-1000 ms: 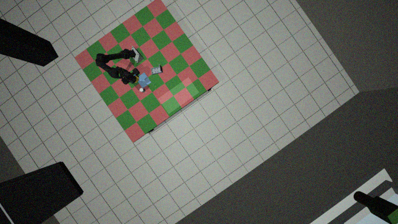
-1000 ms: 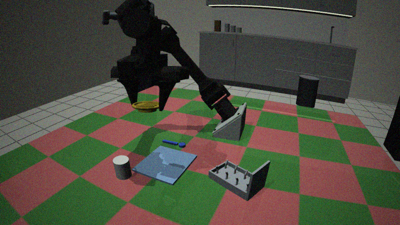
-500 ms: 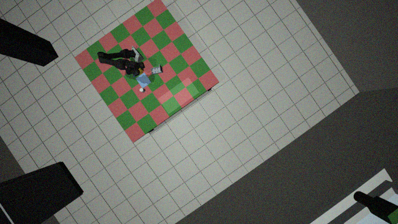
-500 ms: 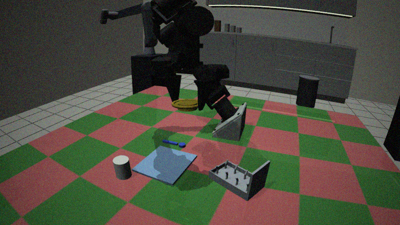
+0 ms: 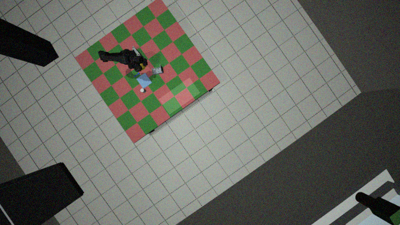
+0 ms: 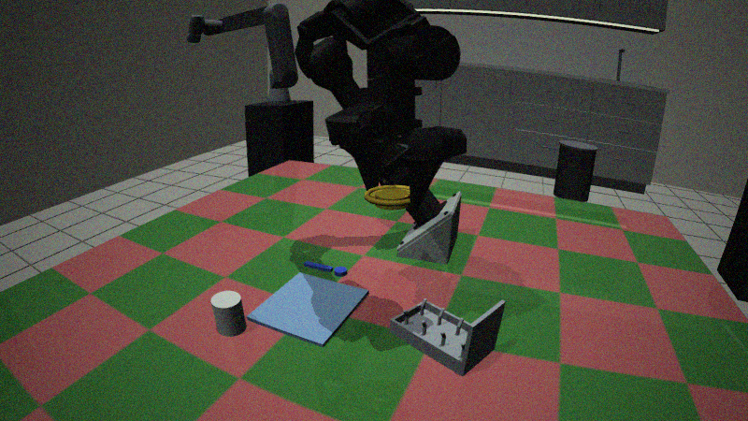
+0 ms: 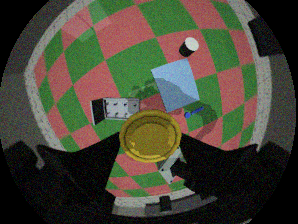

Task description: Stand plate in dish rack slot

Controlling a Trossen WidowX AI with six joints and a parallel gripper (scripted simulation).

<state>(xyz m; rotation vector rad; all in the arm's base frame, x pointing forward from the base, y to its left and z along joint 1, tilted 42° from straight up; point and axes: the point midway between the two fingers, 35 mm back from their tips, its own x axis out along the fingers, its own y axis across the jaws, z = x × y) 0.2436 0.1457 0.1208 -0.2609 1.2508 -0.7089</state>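
The gripper (image 6: pixel 389 195) is clamped on the yellow plate (image 6: pixel 387 195), fingers spread wide across its rim. The plate is carried flat, face up, in the air above the checkered table (image 6: pixel 156 285) — not touching it. In the wrist view the plate (image 7: pixel 149 137) fills the centre, dark fingers on either side of it.

The dish rack (image 6: pixel 448 334) sits on the table nearer the exterior camera, well apart from the plate — a grey tray with short upright pegs and a tall end wall on its right. Nothing stands in its slots.

Just beside the gripper, on its right in the exterior view, stands a grey wedge-shaped block (image 6: pixel 433 233). To the left of the rack lies a flat blue mat (image 6: pixel 309 306), with a small grey cylinder (image 6: pixel 227 312) close to its left edge. A blue stick and dot (image 6: pixel 324 268) lie just behind the mat.

From the top view the arm (image 5: pixel 123 57) is bent over the table's far corner area, mat (image 5: pixel 144 80) and rack (image 5: pixel 157 69) close by.
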